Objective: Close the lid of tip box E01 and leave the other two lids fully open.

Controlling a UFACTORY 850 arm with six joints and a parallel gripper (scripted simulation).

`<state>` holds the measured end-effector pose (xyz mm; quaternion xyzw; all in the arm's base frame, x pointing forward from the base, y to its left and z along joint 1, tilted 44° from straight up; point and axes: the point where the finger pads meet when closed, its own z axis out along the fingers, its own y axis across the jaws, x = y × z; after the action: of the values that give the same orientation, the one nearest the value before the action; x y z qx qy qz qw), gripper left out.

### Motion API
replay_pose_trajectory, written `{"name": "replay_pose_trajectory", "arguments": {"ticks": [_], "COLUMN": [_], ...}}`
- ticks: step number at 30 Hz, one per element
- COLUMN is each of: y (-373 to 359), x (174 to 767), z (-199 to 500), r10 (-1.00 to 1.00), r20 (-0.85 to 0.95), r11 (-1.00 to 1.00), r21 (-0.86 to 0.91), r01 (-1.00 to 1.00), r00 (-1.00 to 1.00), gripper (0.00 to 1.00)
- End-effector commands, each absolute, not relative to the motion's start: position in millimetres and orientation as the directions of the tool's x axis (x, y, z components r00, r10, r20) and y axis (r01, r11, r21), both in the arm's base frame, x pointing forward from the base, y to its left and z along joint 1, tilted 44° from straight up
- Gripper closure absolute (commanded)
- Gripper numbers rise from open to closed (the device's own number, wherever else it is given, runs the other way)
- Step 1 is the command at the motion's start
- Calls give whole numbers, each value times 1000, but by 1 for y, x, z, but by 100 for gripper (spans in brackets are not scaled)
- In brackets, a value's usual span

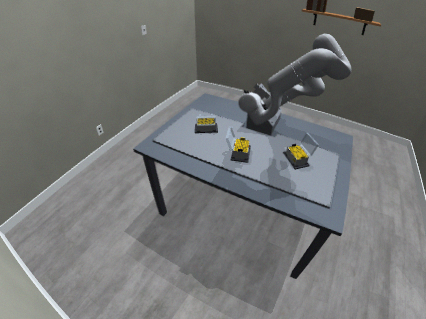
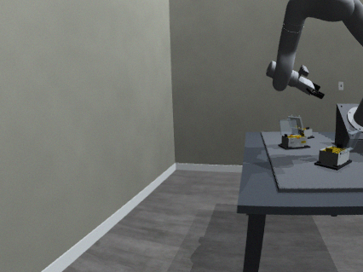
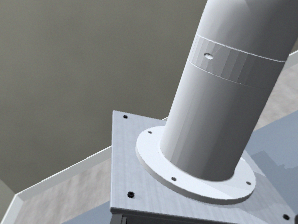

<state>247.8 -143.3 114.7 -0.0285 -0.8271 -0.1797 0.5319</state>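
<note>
Three tip boxes with yellow tips stand on the grey mat: the left box (image 1: 206, 124), the middle box (image 1: 241, 148) and the right box (image 1: 298, 156). The middle box's clear lid (image 1: 230, 138) stands raised on its left side, and the right box's lid (image 1: 311, 141) is raised on its far right side. The left box's tips are uncovered. Its lid is too small to make out. The ID stickers are too small to read. My gripper (image 2: 317, 92) is open and empty, high above the table near the arm's base, well apart from all boxes. The wrist view shows no fingers and no box.
The arm's base pedestal (image 3: 190, 170) and lower link (image 3: 225, 95) fill the wrist view. The pedestal (image 1: 261, 122) stands at the table's back, behind the middle box. In the exterior view the right box is nearest and the middle box (image 2: 294, 138) lies beyond it.
</note>
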Motion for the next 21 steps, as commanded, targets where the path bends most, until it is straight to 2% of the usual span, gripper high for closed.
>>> {"name": "replay_pose_trajectory", "arguments": {"ticks": [1,21], "y": [-128,-67], "x": [259,308], "z": [121,150], "r10": [-139,-139], "r20": [882,845], "r11": [911,812], "r21": [293,396], "r01": [291,430], "r00": [-451,-517], "gripper": [0,0]}}
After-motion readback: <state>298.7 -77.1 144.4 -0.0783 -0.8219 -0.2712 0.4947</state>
